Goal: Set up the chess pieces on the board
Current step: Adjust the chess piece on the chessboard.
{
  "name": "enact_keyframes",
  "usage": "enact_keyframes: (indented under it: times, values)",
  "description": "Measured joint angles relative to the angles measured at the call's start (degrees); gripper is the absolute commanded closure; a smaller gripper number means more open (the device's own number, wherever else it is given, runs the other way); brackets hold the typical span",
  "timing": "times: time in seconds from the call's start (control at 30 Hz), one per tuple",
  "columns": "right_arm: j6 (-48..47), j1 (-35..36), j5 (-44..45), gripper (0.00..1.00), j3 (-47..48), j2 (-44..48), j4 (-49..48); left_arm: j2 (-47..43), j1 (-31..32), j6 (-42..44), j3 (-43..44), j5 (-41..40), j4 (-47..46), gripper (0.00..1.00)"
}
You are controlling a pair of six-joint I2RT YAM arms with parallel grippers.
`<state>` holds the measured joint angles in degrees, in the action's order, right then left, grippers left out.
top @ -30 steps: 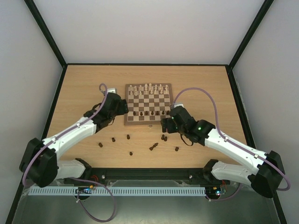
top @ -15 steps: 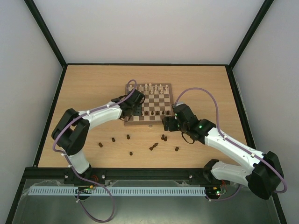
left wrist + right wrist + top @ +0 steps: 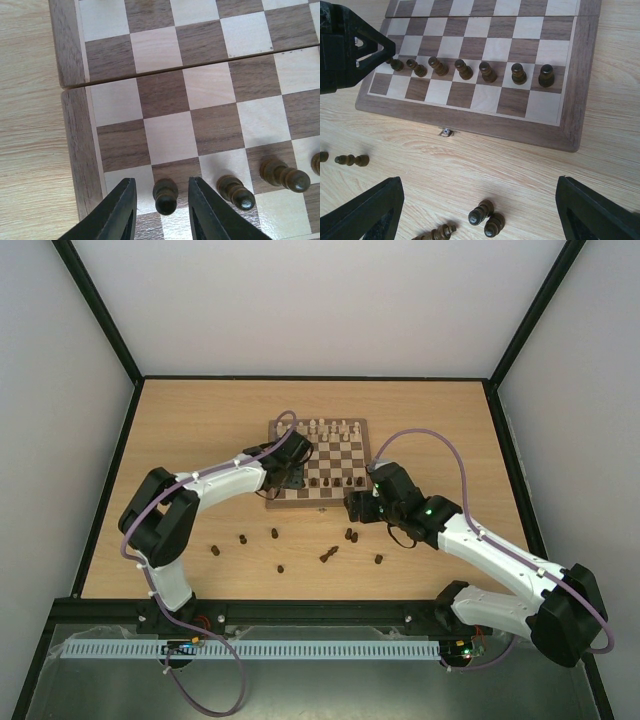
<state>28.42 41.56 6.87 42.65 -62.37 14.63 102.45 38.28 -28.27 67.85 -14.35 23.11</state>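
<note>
The light wood table (image 3: 200, 420) sits inside plain pale walls, with the board (image 3: 318, 502) at its middle, nearer the far edge. A second ago the left arm hung off the board's left side. It has since swung in over the board's near left corner and has barely moved in the last half second. I take that as the end of a placement, or a last nudge, on the dark pawn row.

The left gripper (image 3: 162, 212) has its fingers (image 3: 125, 210) spread to either side of one dark pawn (image 3: 165, 196). The pawn stands upright between them with a sliver of space on each side, so nothing is pinched.

The right gripper (image 3: 477, 192) hovers over the table just off the board's near edge. It is spread wide and empty above two loose dark pieces (image 3: 485, 220).

The pale pieces (image 3: 320, 427) line the board's far edge, and the row of dark pawns (image 3: 461, 69) stands one row in from the near edge. More dark men (image 3: 242, 538) lie scattered toward the table's near edge, so the back row is not yet filled.
</note>
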Motion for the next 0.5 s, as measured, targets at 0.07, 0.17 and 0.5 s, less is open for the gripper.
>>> enact_keyframes:
  times: [0.07, 0.17, 0.5]
  values:
    - [0.0, 0.0, -0.2, 0.17, 0.0, 0.0, 0.0, 0.0, 0.0, 0.0, 0.0, -0.02, 0.33, 0.69]
    - [-0.02, 0.0, -0.31, 0.17, 0.0, 0.0, -0.02, 0.02, 0.0, 0.02, 0.0, -0.02, 0.57, 0.69]
    - [-0.15, -0.13, -0.48, 0.18, -0.02, -0.61, -0.02, 1.68, 0.09, -0.02, 0.0, 0.31, 0.66, 0.77]
